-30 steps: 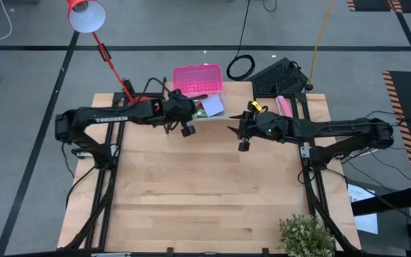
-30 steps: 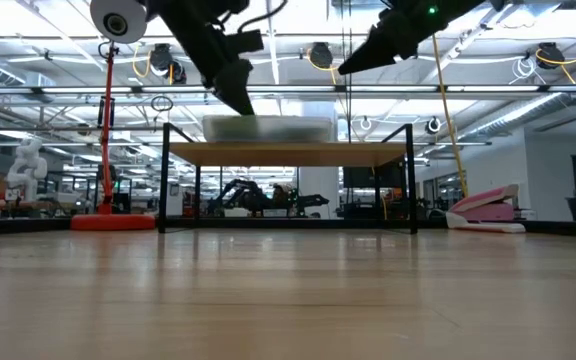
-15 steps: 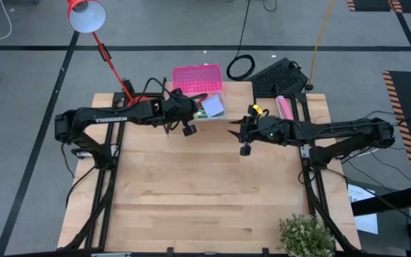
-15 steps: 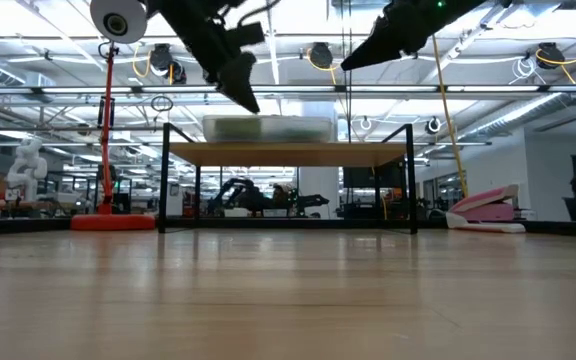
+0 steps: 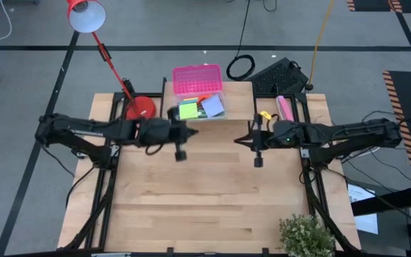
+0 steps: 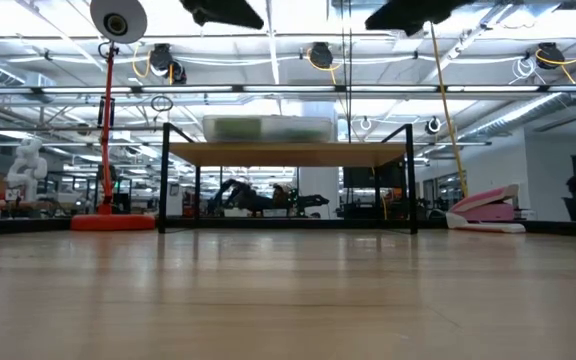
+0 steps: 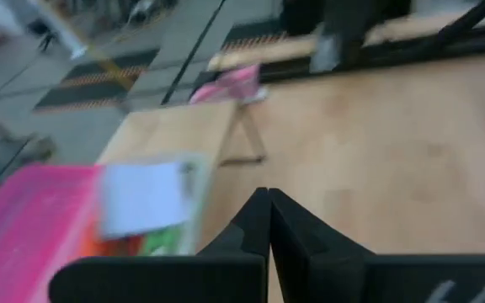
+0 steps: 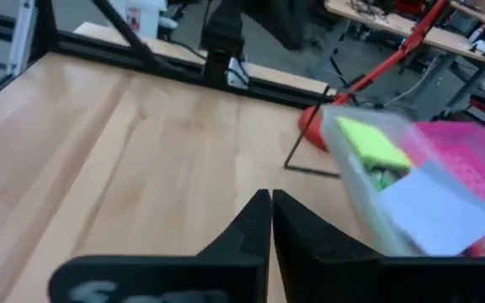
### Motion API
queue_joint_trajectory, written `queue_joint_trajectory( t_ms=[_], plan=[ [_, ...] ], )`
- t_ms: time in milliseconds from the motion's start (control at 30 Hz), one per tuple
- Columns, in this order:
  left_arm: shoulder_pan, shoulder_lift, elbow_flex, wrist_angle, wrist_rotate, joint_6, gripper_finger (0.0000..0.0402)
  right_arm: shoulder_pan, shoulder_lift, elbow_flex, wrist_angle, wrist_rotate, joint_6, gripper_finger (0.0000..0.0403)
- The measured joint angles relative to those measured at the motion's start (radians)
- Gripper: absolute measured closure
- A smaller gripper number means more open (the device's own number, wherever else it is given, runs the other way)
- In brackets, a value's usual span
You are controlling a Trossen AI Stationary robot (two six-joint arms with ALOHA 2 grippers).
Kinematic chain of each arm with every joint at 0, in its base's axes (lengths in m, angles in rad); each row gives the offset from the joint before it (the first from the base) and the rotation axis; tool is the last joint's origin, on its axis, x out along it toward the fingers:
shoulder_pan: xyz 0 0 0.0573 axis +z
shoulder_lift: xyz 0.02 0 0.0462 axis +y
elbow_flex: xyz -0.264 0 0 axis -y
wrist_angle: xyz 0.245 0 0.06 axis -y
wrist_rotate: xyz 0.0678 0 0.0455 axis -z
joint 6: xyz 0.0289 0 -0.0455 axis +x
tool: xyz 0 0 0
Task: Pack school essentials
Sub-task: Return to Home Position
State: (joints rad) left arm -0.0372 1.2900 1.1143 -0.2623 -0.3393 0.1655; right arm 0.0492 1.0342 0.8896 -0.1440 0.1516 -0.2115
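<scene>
High view showed us both hands clear of the clear plastic box with its pink lid (image 5: 198, 79) swung back, likely so the packed stationery lay unobstructed. Inside sat a green sticky-note pad (image 5: 188, 110) and a lavender pad (image 5: 212, 107). Our left hand (image 7: 268, 220) and right hand (image 8: 270, 220) were closed, empty, above the wooden desk (image 5: 205, 200).

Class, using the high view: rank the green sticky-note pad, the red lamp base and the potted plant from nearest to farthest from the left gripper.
1. Green sticky-note pad, in the clear box just beyond the left gripper.
2. Red lamp base, at the table's far left.
3. Potted plant, near right corner.
</scene>
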Motion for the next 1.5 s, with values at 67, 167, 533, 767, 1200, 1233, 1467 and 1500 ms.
queue_joint_trajectory(
  t_ms=[67, 167, 533, 767, 1200, 1233, 1467, 1500],
  plan=[
    [-0.043, -0.030, -0.076, 0.086, 0.002, -0.027, 0.0396, 0.011, -0.036, -0.047, 0.007, 0.000, 0.009, 0.0395],
    [-0.099, -0.081, -0.197, 0.214, 0.007, -0.045, 0.0399, 0.022, -0.102, -0.136, 0.033, -0.007, 0.012, 0.0401],
    [-0.136, -0.297, -0.598, 0.594, 0.161, -0.091, 0.0396, 0.025, -0.344, -0.474, 0.265, -0.106, 0.021, 0.0402],
    [-0.121, -0.447, -0.800, 0.668, 0.166, -0.110, 0.0397, 0.025, -0.480, -0.658, 0.379, -0.152, 0.034, 0.0402],
    [-0.120, -0.675, -1.052, 0.795, 0.151, -0.135, 0.0399, 0.025, -0.691, -0.802, 0.385, -0.149, 0.007, 0.0403],
    [-0.120, -0.687, -1.062, 0.804, 0.150, -0.135, 0.0398, 0.025, -0.702, -0.812, 0.379, -0.150, 0.006, 0.0403],
    [-0.122, -0.770, -1.105, 0.755, 0.146, -0.149, 0.0398, 0.025, -0.780, -0.844, 0.383, -0.150, -0.009, 0.0403],
    [-0.122, -0.776, -1.105, 0.757, 0.146, -0.148, 0.0397, 0.025, -0.788, -0.845, 0.380, -0.150, -0.010, 0.0403]
  ],
)
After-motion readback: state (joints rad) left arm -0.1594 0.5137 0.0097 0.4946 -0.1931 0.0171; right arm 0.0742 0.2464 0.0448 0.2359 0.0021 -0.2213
